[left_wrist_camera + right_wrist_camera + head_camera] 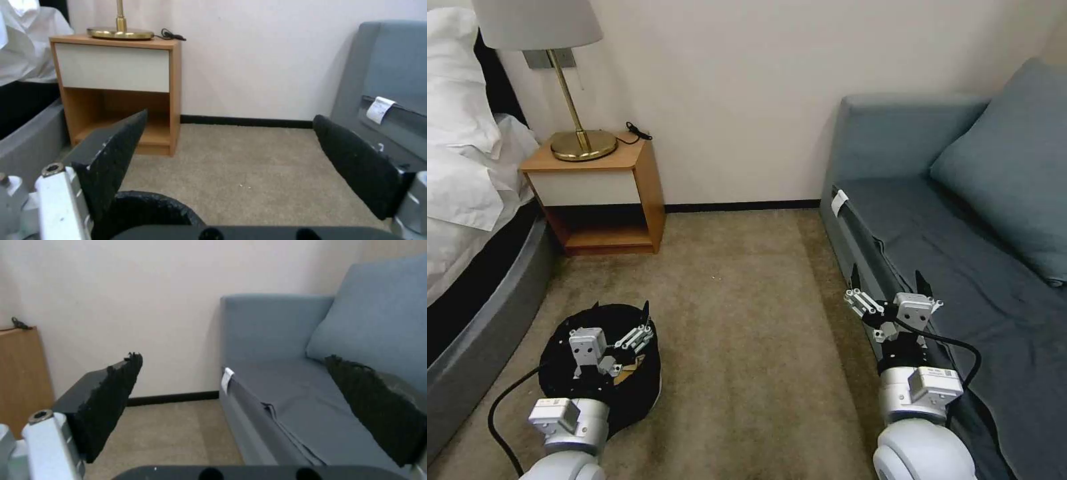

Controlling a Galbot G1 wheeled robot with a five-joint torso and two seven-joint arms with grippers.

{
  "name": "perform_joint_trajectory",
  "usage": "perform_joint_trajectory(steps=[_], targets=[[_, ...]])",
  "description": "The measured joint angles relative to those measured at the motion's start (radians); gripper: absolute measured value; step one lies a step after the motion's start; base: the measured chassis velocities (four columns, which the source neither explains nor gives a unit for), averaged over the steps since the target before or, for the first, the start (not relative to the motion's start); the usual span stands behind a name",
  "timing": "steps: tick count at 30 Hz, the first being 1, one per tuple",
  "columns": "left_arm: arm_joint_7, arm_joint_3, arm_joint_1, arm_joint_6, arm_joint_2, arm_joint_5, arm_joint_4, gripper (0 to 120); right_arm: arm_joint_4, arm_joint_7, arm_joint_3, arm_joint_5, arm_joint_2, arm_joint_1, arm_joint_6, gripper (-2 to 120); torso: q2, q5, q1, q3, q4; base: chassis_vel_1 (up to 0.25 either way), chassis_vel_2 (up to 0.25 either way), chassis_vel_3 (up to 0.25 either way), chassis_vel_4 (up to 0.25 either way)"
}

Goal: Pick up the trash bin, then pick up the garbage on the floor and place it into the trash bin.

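The trash bin (560, 381), round and black, stands on the carpet at the lower left. My left gripper (620, 308) hangs right over its mouth, open, with the fingers spread wide. In the left wrist view the left gripper (230, 117) has nothing between its fingers, and the bin's rim (151, 204) curves just below one finger. A tan-brown piece of garbage (630, 368) shows inside the bin under the wrist. My right gripper (887, 273) is open and empty above the sofa's front edge; in the right wrist view this gripper (233, 357) faces the sofa seat.
A wooden nightstand (607, 193) with a brass lamp (575, 143) stands against the wall at the left. The bed (467, 200) runs along the left edge and a blue-grey sofa (960, 253) along the right. Open carpet (747, 313) lies between them.
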Motion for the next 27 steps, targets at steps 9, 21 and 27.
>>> perform_joint_trajectory(steps=[9, 21, 27], targets=[[0.000, 0.000, 0.000, 0.000, 0.000, 0.000, 0.000, 100, 0.000, 0.000, 0.000, 0.000, 0.000, 0.000, 0.000, 100, 0.000, 0.0000, 0.000, 0.000, 0.0000, 0.000, 0.000, 0.000, 0.000], [0.000, 0.000, 0.000, 0.000, 0.000, 0.000, 0.000, 100, 0.000, 0.000, 0.000, 0.000, 0.000, 0.000, 0.000, 100, 0.000, 0.0000, 0.000, 0.000, 0.0000, 0.000, 0.000, 0.000, 0.000], [0.000, 0.000, 0.000, 0.000, 0.000, 0.000, 0.000, 100, 0.000, 0.000, 0.000, 0.000, 0.000, 0.000, 0.000, 100, 0.000, 0.0000, 0.000, 0.000, 0.0000, 0.000, 0.000, 0.000, 0.000]])
